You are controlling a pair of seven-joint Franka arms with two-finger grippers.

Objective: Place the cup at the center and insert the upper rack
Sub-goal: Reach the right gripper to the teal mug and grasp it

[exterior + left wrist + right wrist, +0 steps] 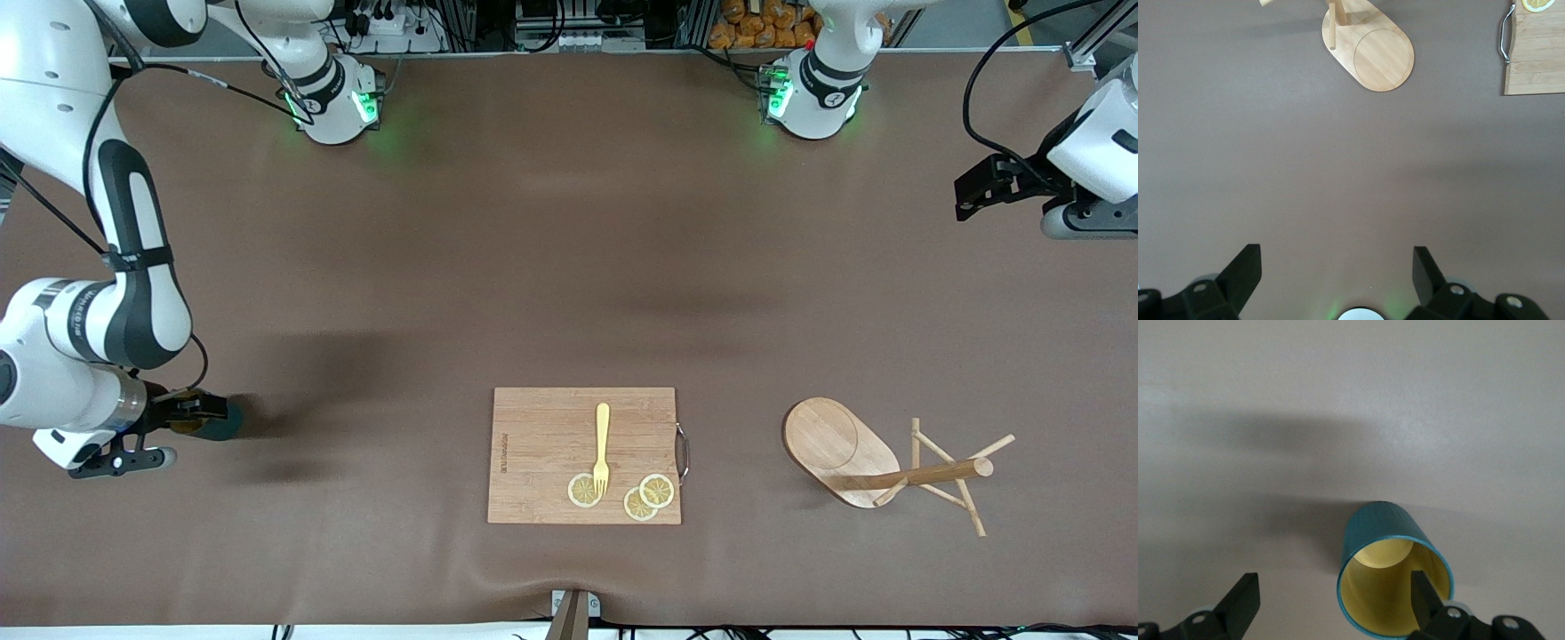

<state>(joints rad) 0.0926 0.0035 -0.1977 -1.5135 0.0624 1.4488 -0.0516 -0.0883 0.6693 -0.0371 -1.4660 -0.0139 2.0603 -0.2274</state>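
The dark teal cup (pixel 220 425) is on the table at the right arm's end; in the right wrist view (pixel 1386 533) its yellowish mouth faces the camera and its handle is hidden. My right gripper (pixel 197 412) (pixel 1333 583) is open, with its fingers still above the cup. The wooden upper rack (pixel 840 444) stands upright toward the left arm's end, its post pointing up. My left gripper (pixel 975 191) (pixel 1336 257) waits open and empty, high over the table; its view shows the rack's oval base (pixel 1371 57).
A rectangular wooden cutting board (pixel 542 462) with a metal handle lies near the front-camera edge at the middle. It carries a yellow fork (pixel 602 444) and three lemon slices (pixel 656 491). The board's corner also shows in the left wrist view (pixel 1538 60).
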